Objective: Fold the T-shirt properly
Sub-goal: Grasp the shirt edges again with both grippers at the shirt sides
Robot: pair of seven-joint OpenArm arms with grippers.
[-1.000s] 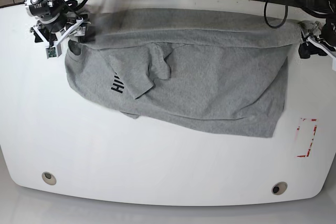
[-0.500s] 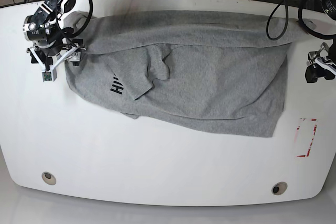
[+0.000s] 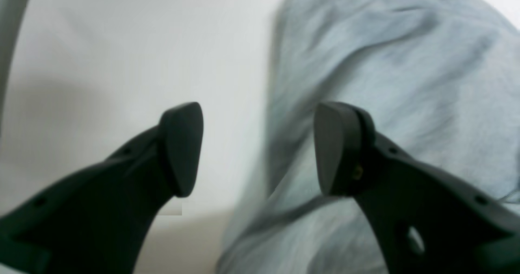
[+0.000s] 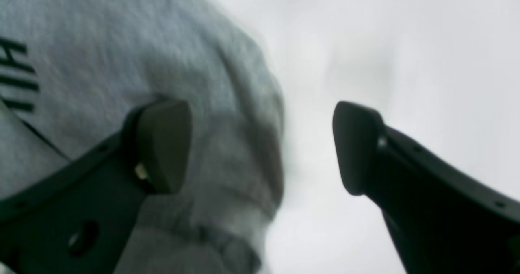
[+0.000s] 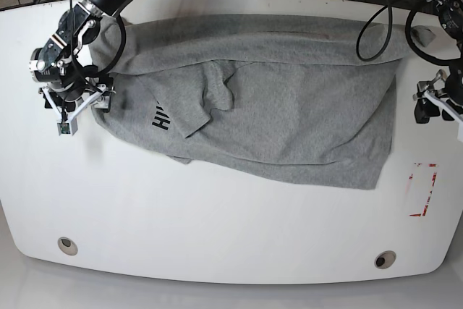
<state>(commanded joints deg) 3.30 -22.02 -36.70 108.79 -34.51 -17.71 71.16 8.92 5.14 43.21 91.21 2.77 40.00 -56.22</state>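
Lying spread across the upper middle of the white worktop point(image 5: 217, 222) in the base view, the T-shirt point(image 5: 289, 113) is seen rumpled, with a sleeve folded over its chest and part of its black lettering point(image 5: 160, 116) showing toward 9 o'clock. The right tool point(image 5: 76, 103) is placed at the shirt's 9 o'clock edge, just beside the cloth. The left tool point(image 5: 434, 106) is found at 3 o'clock, apart from the shirt's edge, with bare worktop between. A red-edged mark point(image 5: 422, 189) is seen on the worktop toward 4 o'clock. Two round holes point(image 5: 67, 245) are set near the front edge.

In the left wrist view, the left tool point(image 3: 260, 150) is held wide, with nothing between its fingers point(image 3: 183, 148). Grey shirt point(image 3: 386, 62) fills the side from 12 to 5 o'clock, and one finger is seen against it; contact cannot be told through the blur.

In the right wrist view, the right tool point(image 4: 260, 148) is likewise spread wide and grips nothing. A folded shirt point(image 4: 122, 62) edge runs between its fingers point(image 4: 162, 144), with lettering point(image 4: 16, 75) at 9 o'clock and white worktop point(image 4: 406, 42) toward 2 o'clock.
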